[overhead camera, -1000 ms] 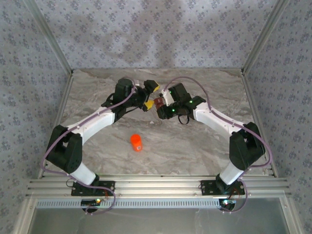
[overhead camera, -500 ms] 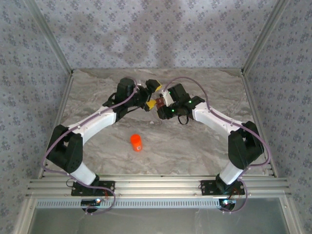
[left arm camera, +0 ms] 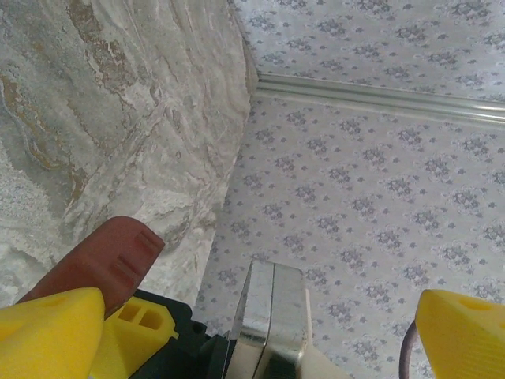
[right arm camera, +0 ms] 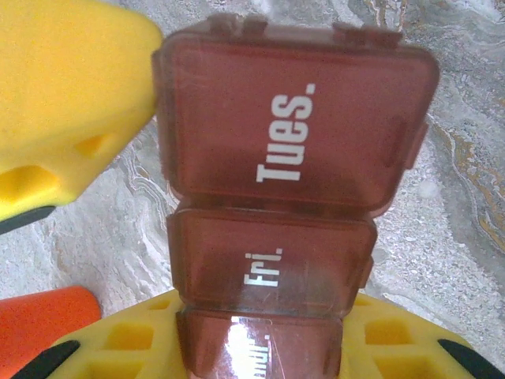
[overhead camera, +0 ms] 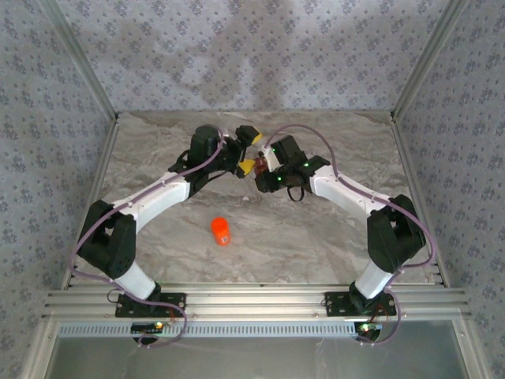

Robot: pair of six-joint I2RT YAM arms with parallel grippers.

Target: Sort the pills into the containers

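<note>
The containers (right arm camera: 276,260) are a dark reddish-brown strip with lids marked "Tues." and "Fri.". My right gripper (right arm camera: 256,351) is shut on the strip's near end and holds it above the marble table (overhead camera: 316,237). In the top view the right gripper (overhead camera: 260,167) meets my left gripper (overhead camera: 248,150) at the table's back middle. The left gripper (left arm camera: 252,332) is open wide. One of its yellow fingers (right arm camera: 63,118) lies right beside the "Tues." lid, and the strip's end (left arm camera: 106,257) shows by that finger. The pills are hidden.
A bright orange bottle (overhead camera: 221,230) stands on the table in front of both grippers, and its edge (right arm camera: 43,324) shows low in the right wrist view. Patterned walls (overhead camera: 252,55) and metal frame rails (overhead camera: 252,300) close the table in.
My left gripper has hardly moved, and its open fingers still stand at the end of the held strip. The right gripper has hardly moved.
</note>
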